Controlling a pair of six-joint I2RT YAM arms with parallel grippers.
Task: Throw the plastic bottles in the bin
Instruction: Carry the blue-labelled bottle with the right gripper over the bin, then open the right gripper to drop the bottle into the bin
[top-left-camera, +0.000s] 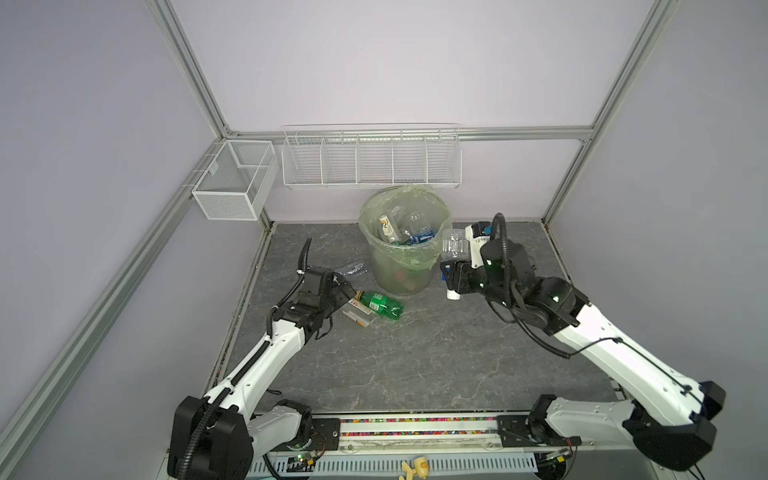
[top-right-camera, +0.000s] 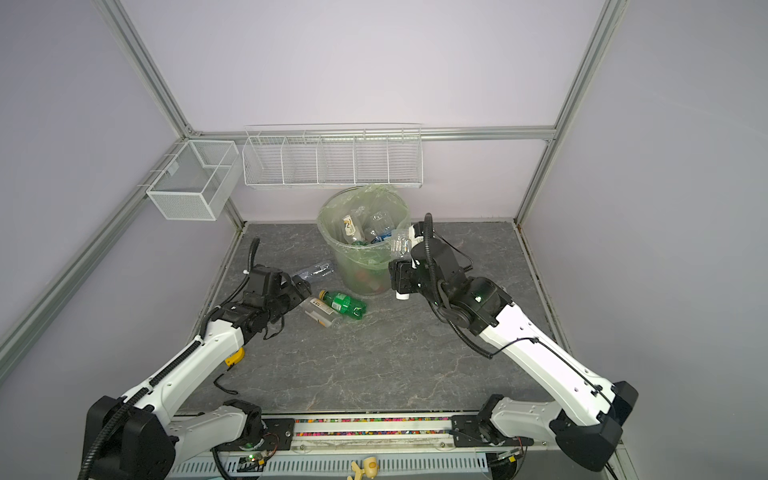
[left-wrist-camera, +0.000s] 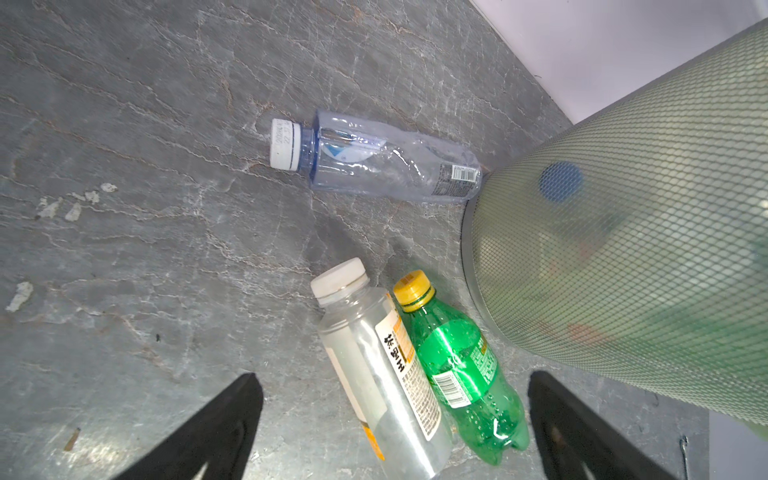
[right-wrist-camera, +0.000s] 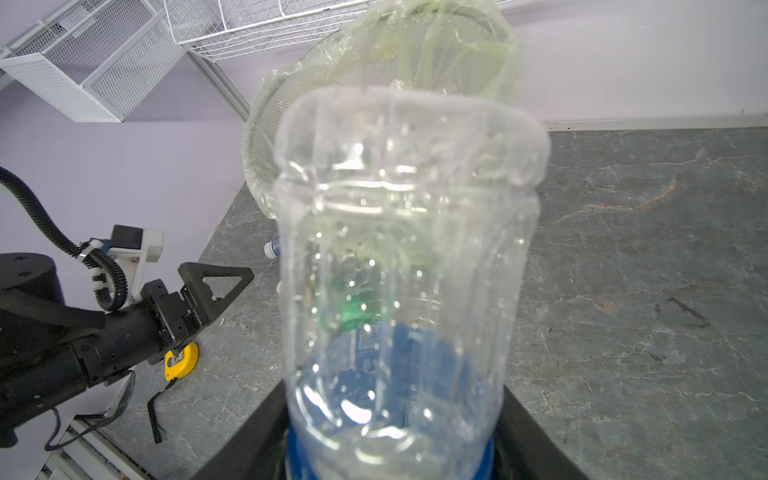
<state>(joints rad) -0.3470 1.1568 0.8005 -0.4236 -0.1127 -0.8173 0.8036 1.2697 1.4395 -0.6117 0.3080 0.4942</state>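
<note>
The bin (top-left-camera: 399, 274) (top-right-camera: 357, 270) stands at the back of the table, lined with a green bag, with several bottles inside (top-left-camera: 409, 232). My right gripper (top-left-camera: 451, 274) (right-wrist-camera: 392, 440) is shut on a clear bottle with a blue label (top-left-camera: 455, 247) (right-wrist-camera: 407, 249), held just right of the bin's rim. My left gripper (top-left-camera: 347, 293) (left-wrist-camera: 395, 399) is open. In its wrist view a green bottle with a yellow cap (left-wrist-camera: 461, 365) (top-left-camera: 380, 305) and a clear white-capped bottle (left-wrist-camera: 382, 374) (top-left-camera: 359, 316) lie side by side between its fingers. A crushed clear bottle (left-wrist-camera: 386, 160) (top-left-camera: 353, 269) lies against the bin (left-wrist-camera: 623, 249).
White wire baskets (top-left-camera: 370, 160) (top-left-camera: 232, 178) hang on the back wall and the left frame. A yellow tape measure (top-right-camera: 235, 357) (right-wrist-camera: 181, 361) lies by the left arm near the table's left edge.
</note>
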